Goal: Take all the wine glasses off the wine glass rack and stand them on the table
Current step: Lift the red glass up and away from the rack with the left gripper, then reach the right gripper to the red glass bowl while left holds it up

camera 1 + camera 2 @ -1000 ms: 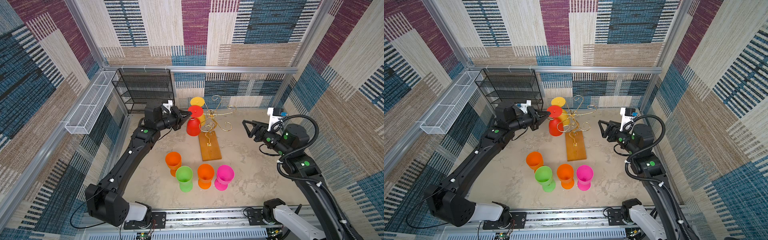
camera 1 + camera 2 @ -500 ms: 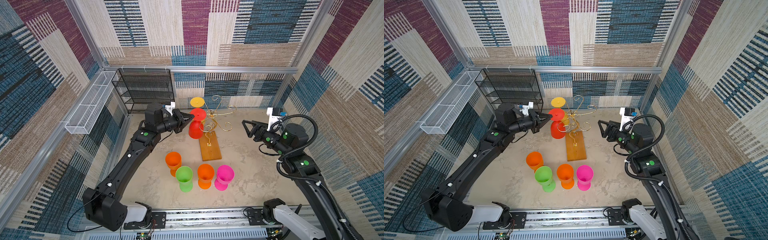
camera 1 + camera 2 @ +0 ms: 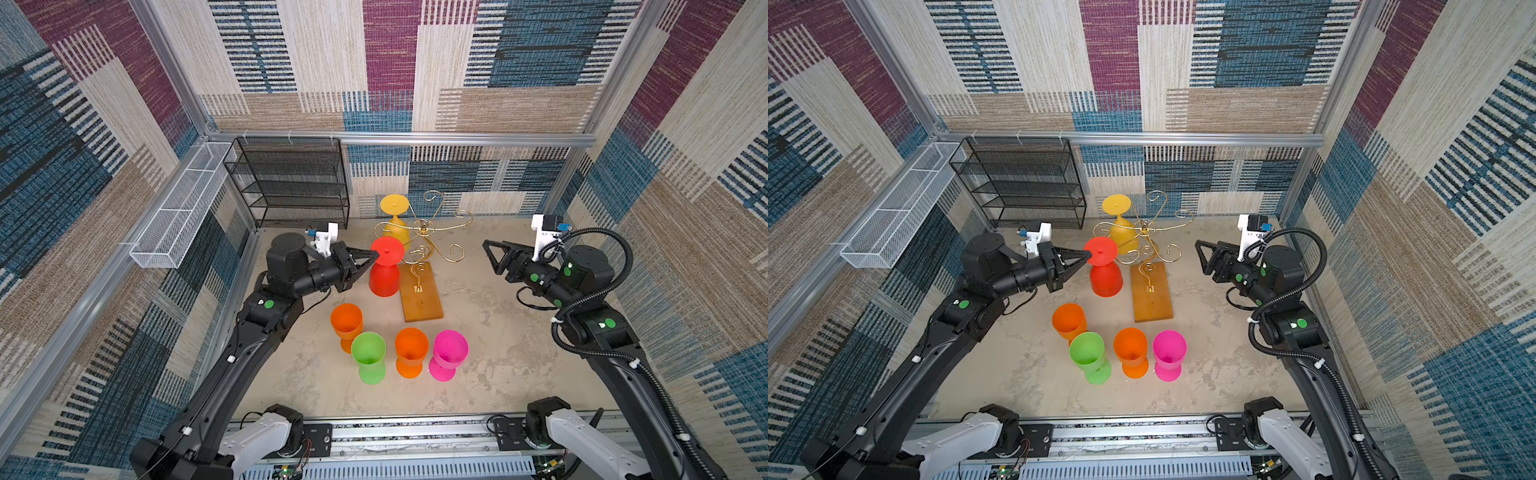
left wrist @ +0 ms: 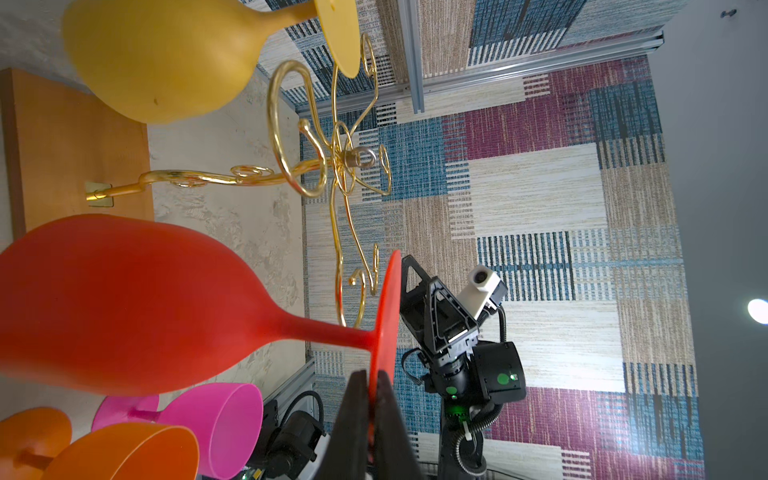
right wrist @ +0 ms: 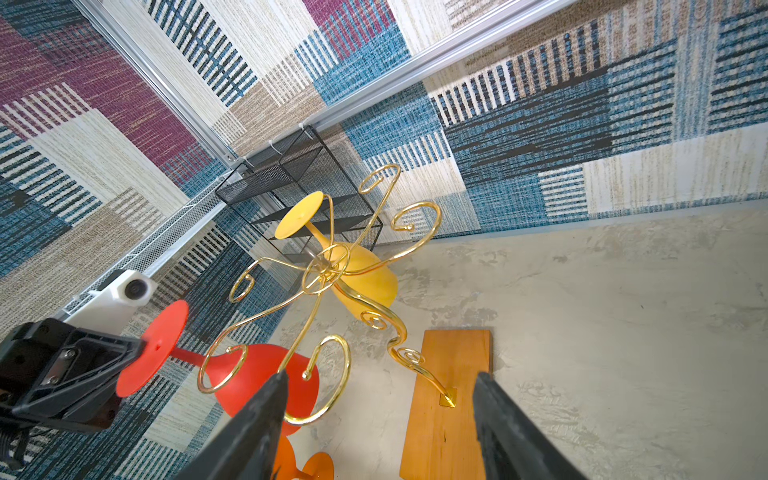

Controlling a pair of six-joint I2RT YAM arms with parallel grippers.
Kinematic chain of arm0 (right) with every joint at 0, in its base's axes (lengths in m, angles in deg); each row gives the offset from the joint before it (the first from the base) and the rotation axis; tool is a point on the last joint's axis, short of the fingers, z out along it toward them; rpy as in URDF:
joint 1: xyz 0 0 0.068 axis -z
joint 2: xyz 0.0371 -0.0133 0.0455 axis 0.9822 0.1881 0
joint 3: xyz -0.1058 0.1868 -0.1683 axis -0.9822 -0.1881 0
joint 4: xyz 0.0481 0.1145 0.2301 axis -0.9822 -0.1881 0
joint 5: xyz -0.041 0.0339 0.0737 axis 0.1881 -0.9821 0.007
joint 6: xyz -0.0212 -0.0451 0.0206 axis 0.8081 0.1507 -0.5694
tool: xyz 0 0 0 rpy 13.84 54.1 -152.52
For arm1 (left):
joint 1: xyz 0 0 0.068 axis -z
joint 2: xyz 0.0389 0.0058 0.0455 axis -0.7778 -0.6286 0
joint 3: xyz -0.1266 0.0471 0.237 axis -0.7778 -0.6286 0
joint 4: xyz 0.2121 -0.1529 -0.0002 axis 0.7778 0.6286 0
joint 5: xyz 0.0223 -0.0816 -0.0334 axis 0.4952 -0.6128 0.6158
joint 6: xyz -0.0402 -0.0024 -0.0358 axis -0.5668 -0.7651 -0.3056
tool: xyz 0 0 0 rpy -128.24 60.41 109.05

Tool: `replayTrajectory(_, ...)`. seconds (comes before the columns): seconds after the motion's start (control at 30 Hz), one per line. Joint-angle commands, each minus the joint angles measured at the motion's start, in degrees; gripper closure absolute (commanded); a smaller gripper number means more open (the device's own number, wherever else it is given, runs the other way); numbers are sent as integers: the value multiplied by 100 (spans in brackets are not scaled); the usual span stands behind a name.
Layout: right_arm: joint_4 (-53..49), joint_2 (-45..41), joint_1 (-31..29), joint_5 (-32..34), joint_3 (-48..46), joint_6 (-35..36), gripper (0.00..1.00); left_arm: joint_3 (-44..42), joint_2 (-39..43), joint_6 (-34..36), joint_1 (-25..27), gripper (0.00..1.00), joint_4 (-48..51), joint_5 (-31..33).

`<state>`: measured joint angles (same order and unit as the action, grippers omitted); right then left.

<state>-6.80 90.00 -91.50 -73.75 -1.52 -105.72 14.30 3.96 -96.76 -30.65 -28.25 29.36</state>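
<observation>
**A:** So, in both top views, where is the glass?

**B:** The red plastic wine glass (image 3: 384, 279) hangs upside down just beside the gold wire wine glass rack with a brown wooden base (image 3: 420, 296), on the side toward the left arm. The left gripper (image 3: 372, 259) is pinched tight on the rim of its round foot.

**A:** And around the rack?

**B:** A yellow plastic wine glass (image 3: 395, 228) hangs inverted on a far arm of the rack. Nearer the robot than the base stand an orange goblet (image 3: 346, 319), a green goblet (image 3: 368, 353), a second orange goblet (image 3: 411, 347) and a pink goblet (image 3: 451, 350), all upright. Beyond the rack are a black mesh tiered shelf (image 3: 291, 183) and a long white mesh basket (image 3: 178, 212). The right gripper (image 3: 490, 254) hangs on the rack's other side, well apart, jaws wide and empty.

**A:** The left wrist view?

**B:** The black fingertips (image 4: 351, 419) squeeze the red foot's edge. A gold scroll curls just beside that foot. I cannot tell whether they touch.

**A:** The right wrist view?

**B:** Between the spread jaws lie the rack's post and base. Two scrolled arms cross in front of the red bowl, and the stem lies outside them.
</observation>
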Motion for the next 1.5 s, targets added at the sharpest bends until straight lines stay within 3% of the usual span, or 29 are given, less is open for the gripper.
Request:
replayTrajectory(0.0, 77, -59, -5, 48, 45, 88, 28, -61, 494, 339, -66, 100, 422, 0)
replayTrajectory(0.2, 101, -178, -3, 129, 54, 167, 28, 884, 1327, 1511, -197, 100, 2158, 690)
replayTrajectory(0.3, 212, -243, -1, 77, 64, 203, 30, 1513, 1484, 1932, -199, 100, 2397, 841)
replayTrajectory(0.47, 868, -551, -4, -185, -188, 138, 33, 1637, 1508, 1631, -195, 100, 856, 280)
replayTrajectory(0.73, 3240, -1139, 0, -1171, -1213, -337, 29, 1141, 458, -65, -164, 100, -2912, -564)
replayTrajectory(0.9, 5556, -961, -5, -1718, -2031, -1342, 29, 551, -245, -1511, 44, 100, -5804, -363)
replayTrajectory(1.0, 6692, -460, -5, -2075, -2225, -1808, 29, 197, -654, -2219, 240, 100, -6934, -111)
replayTrajectory(1.23, 8934, 808, 6, -2663, -2161, -2953, 31, 57, -1257, -2445, 912, 100, -7484, -14)
replayTrajectory(1.47, 10288, 1813, 170, -2846, -1902, -3914, 31, 0, -1495, -2565, 1109, 100, -7721, 50)
